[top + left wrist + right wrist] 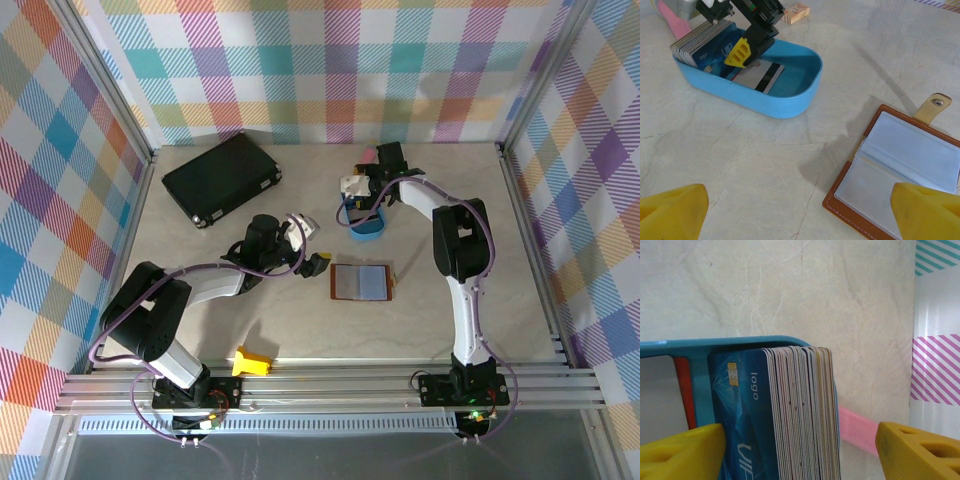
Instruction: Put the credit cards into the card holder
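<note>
Treat the credit cards (790,415) as thin, stiff and slick. Each one is light and should barely bend, but the faces slide on one another, so a loose pinch on the whole pack would likely fan it out or drop the middle ones. They stand on edge as a tight stack against one end wall of the blue tray (785,105). The outermost is a dark blue card with a chip, "logo" and "VIP" printed on it, and pale-edged cards are packed behind it, a yellowish edge among them. One single card (760,75) with a dark stripe lies flat on the tray floor. Your best hold, I judge, is across the flat faces near the upper edge, taking one or a few cards rather than all, since the tray wall guards the lower part. Your right end effector (800,455) is open and straddles the stack: one yellow finger (685,450) sits at the blue face and the other stands clear of the far side, so nothing is gripped. Your left end effector (797,207) is wide open and empty above the worktop (740,150), between the tray and the card holder (905,160). The holder lies spread open, brown leather with grey-blue pockets and a snap tab, near the tray but apart from it.
</note>
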Robot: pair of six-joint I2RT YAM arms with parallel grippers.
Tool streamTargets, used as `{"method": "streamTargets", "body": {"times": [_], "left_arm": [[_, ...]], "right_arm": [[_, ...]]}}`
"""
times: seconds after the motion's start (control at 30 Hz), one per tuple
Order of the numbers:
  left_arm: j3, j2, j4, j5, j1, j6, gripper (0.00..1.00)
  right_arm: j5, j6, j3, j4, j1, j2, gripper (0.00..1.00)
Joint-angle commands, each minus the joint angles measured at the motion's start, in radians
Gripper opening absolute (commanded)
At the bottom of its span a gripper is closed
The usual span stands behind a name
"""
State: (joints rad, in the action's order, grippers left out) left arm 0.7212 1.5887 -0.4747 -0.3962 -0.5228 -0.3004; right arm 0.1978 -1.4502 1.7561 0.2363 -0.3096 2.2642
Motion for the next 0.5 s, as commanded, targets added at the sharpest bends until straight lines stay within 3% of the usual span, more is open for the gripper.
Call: {"method": "streamTargets", "body": {"times": [0.0, 0.47], "left_arm": [[0.006, 0.010, -0.034, -0.029, 0.012, -0.025, 0.94], [-0.010, -0.001, -0.046, -0.026, 0.012, -0.023, 0.95]], "right_arm": [[0.007, -0.015, 0.032, 0.007, -0.008, 0.015, 0.76], [-0.042, 0.044, 0.075, 0.001, -0.010, 0.011, 0.67]]}}
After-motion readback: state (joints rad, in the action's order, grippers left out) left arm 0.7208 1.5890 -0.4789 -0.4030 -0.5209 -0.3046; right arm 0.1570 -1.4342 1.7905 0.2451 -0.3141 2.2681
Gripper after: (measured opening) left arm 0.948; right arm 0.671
